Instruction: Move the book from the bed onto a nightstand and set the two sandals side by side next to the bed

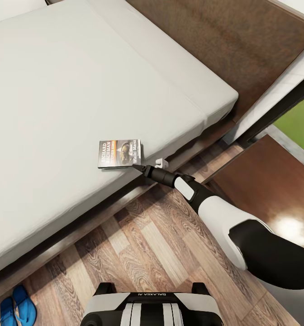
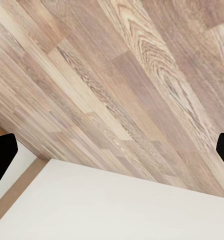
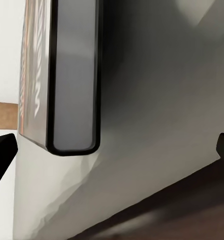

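Grey mattress: the bed (image 1: 79, 90) takes the upper left and middle of the head view, with a dark wooden frame along its lower edge.
Book: the book (image 1: 119, 154) lies flat near the mattress edge, at the centre of the head view.
Writing on the book: "RICHARD" in white and a line of orange letters; the other white words are too small to read surely.
Writing on the robot: "GALAXEA AI", seen reversed, on the trunk at the bottom centre.
Right gripper: the right gripper (image 1: 148, 165) is at the lower right corner of the book; its fingers are spread wide and hold nothing.
Contact: perhaps one fingertip touches the book's corner, but I cannot tell.
Right wrist view: the book's edge (image 3: 72, 80) lies close, between the two dark fingertips.
Left gripper: the left gripper (image 2: 112, 150) is wide open over the wooden floor (image 2: 117, 75), empty.
Sandals: the two sandals (image 1: 15, 310) lie together on the floor at the bottom left, near the bed frame.
Nightstand: the nightstand (image 1: 269, 190) stands at the right, glossy brown.
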### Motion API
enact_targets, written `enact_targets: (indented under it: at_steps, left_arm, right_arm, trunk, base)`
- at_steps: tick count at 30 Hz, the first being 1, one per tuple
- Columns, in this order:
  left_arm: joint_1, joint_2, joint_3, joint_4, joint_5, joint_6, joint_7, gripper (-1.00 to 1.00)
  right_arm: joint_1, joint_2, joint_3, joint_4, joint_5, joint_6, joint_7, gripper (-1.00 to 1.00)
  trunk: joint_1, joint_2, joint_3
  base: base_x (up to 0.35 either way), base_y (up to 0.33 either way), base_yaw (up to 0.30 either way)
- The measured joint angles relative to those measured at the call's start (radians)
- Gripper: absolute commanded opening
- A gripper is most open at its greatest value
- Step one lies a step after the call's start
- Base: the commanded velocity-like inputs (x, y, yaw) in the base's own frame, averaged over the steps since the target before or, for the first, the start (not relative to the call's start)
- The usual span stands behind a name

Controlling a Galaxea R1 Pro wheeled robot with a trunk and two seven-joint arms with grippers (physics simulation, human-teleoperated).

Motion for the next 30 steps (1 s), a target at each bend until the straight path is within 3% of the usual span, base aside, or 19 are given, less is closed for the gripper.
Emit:
enact_targets:
  at_steps: [30]
  left_arm:
    - [0.0, 0.0, 0.0, 0.0, 0.0, 0.0, 0.0, 1.0]
  right_arm:
    - [0.0, 0.0, 0.001, -0.019, -0.003, -0.002, 0.0, 1.0]
  trunk:
    - [0.0, 0.0, 0.0]
  base:
    - [0.0, 0.0, 0.0]
